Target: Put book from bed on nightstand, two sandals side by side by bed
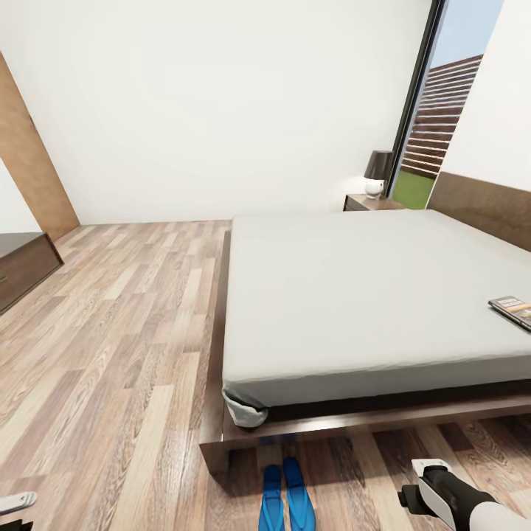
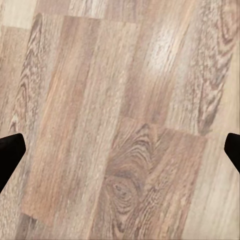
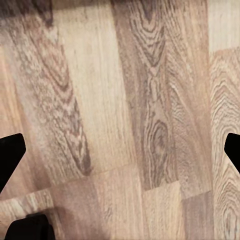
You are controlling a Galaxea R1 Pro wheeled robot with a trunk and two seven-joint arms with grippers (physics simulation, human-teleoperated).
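Nearest the head camera, the two sandals (image 1: 287, 498) lie flat on the wood-plank floor (image 1: 125, 354) just beside the foot of the bed (image 1: 369, 295), parallel and almost touching, toes toward the frame. That is roughly how the task wants them, so this half looks done or nearly so, though their heel ends run off the bottom of the picture and cannot be checked. The right claw (image 1: 417, 490) hangs low near the floor to the right of the sandals, and its wrist view looks straight down on bare planks, with dark fingertips (image 3: 11, 157) at the two edges; spread wide, it holds nothing. The left claw (image 1: 15, 509) barely shows at the bottom corner, and its own view likewise has fingertips (image 2: 10, 155) far apart over bare floor, so it too is spread and empty. Both arms seem parked low and out of the way, as suits travel rather than reaching. The book (image 1: 514, 310) lies flat on the grey mattress near the right side, well apart from either claw and cut by the picture edge, its lettering too small to read. A nightstand (image 1: 366, 202) stands at the far side of the bed by the window, carrying a lamp (image 1: 378, 172); only its top and the upper part of its drawer front show, the rest hidden behind the mattress. I judge the book's move is the work left.
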